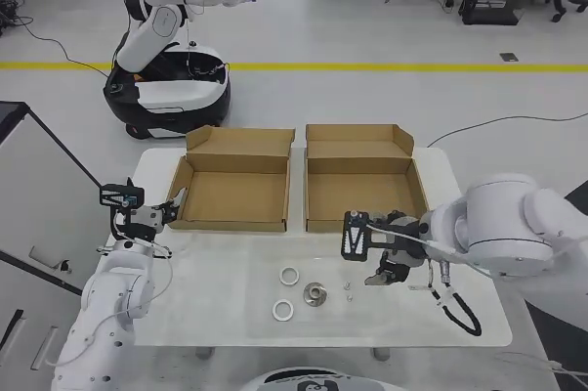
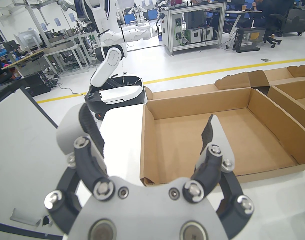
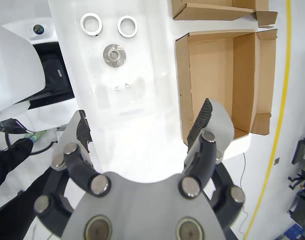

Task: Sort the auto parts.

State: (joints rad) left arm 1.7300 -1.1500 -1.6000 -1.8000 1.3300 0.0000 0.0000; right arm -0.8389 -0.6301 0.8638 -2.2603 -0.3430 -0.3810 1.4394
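Note:
Two white rings [image 1: 289,276] [image 1: 283,311], a round metal disc part [image 1: 315,293] and two tiny metal pieces [image 1: 349,289] lie on the white table [image 1: 226,283] in front of two empty cardboard boxes. My right gripper [image 1: 380,277] hangs open just right of the parts, near the right box [image 1: 362,186]. Its wrist view shows the rings [image 3: 91,23] [image 3: 127,26], the disc [image 3: 114,55] and the tiny pieces [image 3: 117,88] beyond the open gripper [image 3: 144,112]. My left gripper [image 1: 172,208] [image 2: 147,114] is open and holds nothing at the left box's [image 2: 217,136] near corner.
Another white robot [image 1: 167,78] stands beyond the table's far edge. A grey cabinet [image 1: 21,186] flanks the table on the left. A black cable [image 1: 460,315] droops from the right arm near the table's front right.

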